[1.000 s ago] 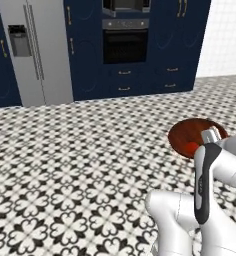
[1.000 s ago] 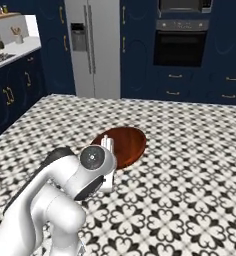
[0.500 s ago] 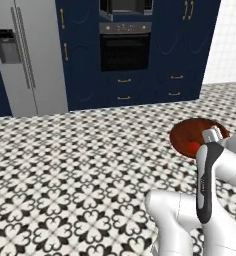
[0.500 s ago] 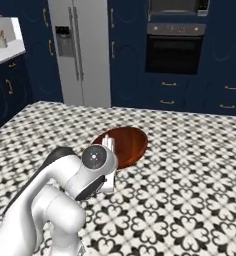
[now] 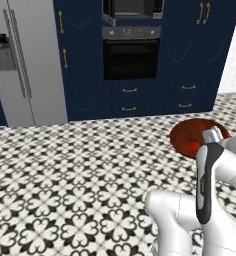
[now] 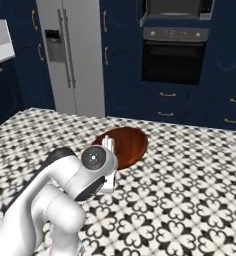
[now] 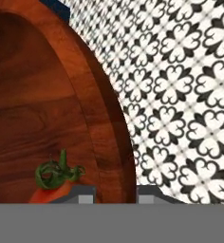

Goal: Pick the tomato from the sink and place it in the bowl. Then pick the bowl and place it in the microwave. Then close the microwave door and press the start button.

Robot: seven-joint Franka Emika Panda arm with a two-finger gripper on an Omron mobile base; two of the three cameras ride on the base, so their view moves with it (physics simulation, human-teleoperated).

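We see the bowl, wide, shallow and reddish-brown like wood, held level above the black-and-white patterned floor, its rim clamped by the pincer, whose two dark tips sit one inside and one outside the wall. In the hand view the bowl's grain shows clearly along its curved side. Inside it lies the tomato, small and red with a curled green stem on top, resting on the bowl's bottom close to the gripped rim. From the left base view the tomato shows as a red spot near the bowl's near edge. The microwave sits high in the dark blue cabinets.
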